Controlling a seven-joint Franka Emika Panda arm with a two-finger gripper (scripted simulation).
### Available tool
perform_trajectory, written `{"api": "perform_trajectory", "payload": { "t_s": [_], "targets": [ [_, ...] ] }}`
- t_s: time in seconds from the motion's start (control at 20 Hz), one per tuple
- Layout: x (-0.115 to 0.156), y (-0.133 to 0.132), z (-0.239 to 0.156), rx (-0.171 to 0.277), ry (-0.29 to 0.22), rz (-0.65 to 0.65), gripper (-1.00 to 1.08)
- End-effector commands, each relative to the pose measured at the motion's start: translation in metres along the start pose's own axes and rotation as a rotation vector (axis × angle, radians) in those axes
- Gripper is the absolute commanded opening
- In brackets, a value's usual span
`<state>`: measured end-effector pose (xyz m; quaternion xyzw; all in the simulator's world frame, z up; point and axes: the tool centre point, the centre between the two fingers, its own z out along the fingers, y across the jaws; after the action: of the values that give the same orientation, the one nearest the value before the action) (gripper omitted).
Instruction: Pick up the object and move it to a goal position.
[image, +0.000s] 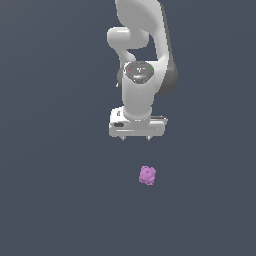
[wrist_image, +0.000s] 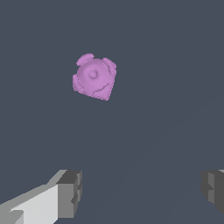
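Two grey fingertips (wrist_image: 70, 192) are sitting closest to the wrist camera, one at each side of the picture, with a wide gap between them, so the hand (image: 136, 138) is standing apart and holding nothing. Beyond them the blob (wrist_image: 93, 78) is lying on the dark bench (wrist_image: 166, 65), and it is not lying in the gap between the fingertips but off to one side of it.

On the exterior view the arm (image: 142, 55) is pointing the hand straight down, and the blob (image: 147, 175) is resting below it and a little toward the exterior view's right, near but not touching. I am judging that the hand is hanging above like this because it is preparing the pick: the fingers are apart so that the small lumpy blob can go between them. It seems that the hand is needing first to shift sideways until the blob is centred, and only then to descend. No goal marker is showing in either picture, so I cannot say where the blob must go.
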<state>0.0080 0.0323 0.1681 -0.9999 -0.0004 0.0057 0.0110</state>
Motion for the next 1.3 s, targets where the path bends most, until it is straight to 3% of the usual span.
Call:
{"api": "perform_trajectory", "payload": {
  "t_s": [0.0,0.7,1.25],
  "targets": [
    [0.009,-0.003,0.004,-0.001,0.000,0.019,1.00],
    [0.077,-0.033,0.049,-0.012,0.008,0.192,1.00],
    [0.102,-0.048,0.075,-0.019,0.014,0.272,1.00]
  ]
}}
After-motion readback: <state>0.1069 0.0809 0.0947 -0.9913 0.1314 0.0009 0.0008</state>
